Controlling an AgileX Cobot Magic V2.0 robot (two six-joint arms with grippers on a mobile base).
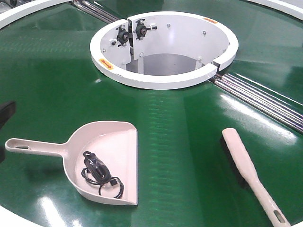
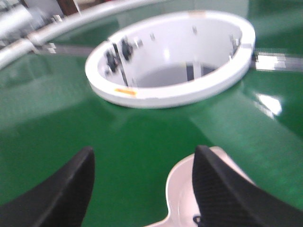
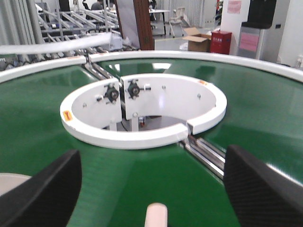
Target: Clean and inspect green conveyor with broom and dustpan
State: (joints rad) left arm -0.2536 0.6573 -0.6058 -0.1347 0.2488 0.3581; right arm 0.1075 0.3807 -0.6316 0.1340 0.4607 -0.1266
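The green conveyor (image 1: 180, 123) curves round a white ring hub (image 1: 163, 78). On it at the lower left lies the pinkish dustpan (image 1: 118, 142), handle pointing left, with a small black corded device (image 1: 97, 171) inside. The broom (image 1: 244, 165) lies at the lower right, bristles on its left side, handle toward the front edge. My left gripper (image 2: 144, 151) is open above the belt, its right finger over the dustpan (image 2: 180, 189). My right gripper (image 3: 152, 156) is also open and empty, with the broom's tip (image 3: 155, 215) between and below its fingers.
Steel rollers (image 1: 265, 99) run from the hub to the right, and another set (image 1: 97, 10) runs toward the back left. A white outer rim (image 3: 199, 56) bounds the belt. A dark finger (image 1: 7, 111) shows at the front view's left edge. Racks and boxes stand beyond the conveyor.
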